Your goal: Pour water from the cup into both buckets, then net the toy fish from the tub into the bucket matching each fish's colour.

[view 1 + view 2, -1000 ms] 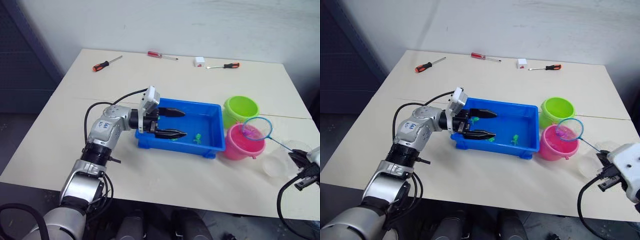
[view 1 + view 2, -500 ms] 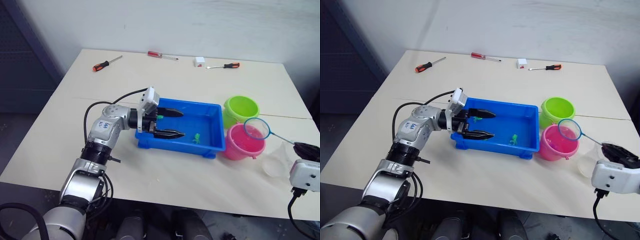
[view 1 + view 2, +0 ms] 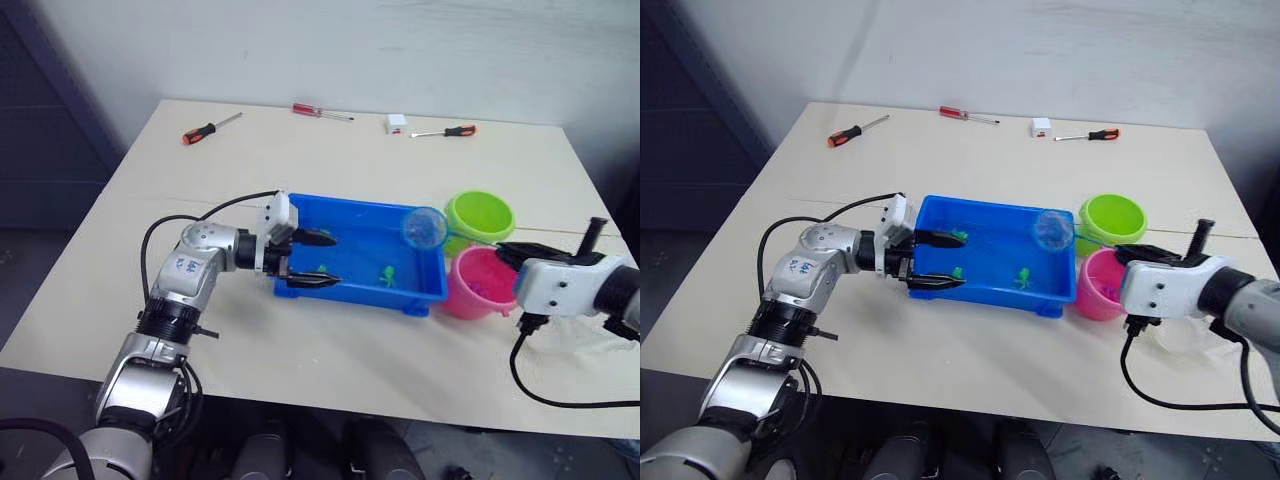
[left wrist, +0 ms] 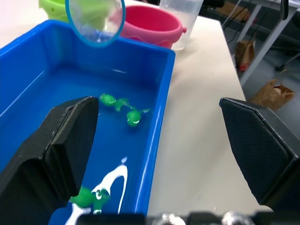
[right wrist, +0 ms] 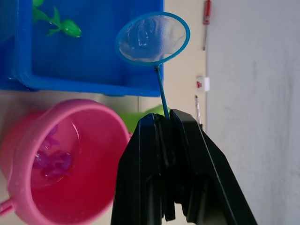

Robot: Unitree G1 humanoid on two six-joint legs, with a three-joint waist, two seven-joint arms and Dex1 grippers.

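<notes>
The blue tub (image 3: 360,252) is the thing to go by here. The right gripper (image 5: 161,140) has its two black fingers clamped tight on the thin stick of the net (image 3: 425,227), and the hoop hangs over the tub's end nearest the buckets, clear of the water and looking empty.

The left gripper (image 3: 318,260) sits at the opposite end of the tub with its fingers spread wide, one over the water and one above the near wall. It isn't squeezing anything; it is just hovering open over the tub.

Only green fish (image 4: 124,107) seem to be left in the tub, a small cluster near the middle and another toward the left gripper's end. The pink bucket (image 5: 56,159) just beside the tub already has purplish-pink fish sitting in its water. The green bucket (image 3: 480,215) is just behind it, and the clear cup (image 4: 183,18) stands past the pink one.

So the step in hand looks like scooping a green fish. Best bet:
- drop the hoop in beside the fish, not on top
- sweep under it at a shallow tilt
- lift slowly so water drains
- carry it past the pink bucket to the green one, since they touch
</notes>
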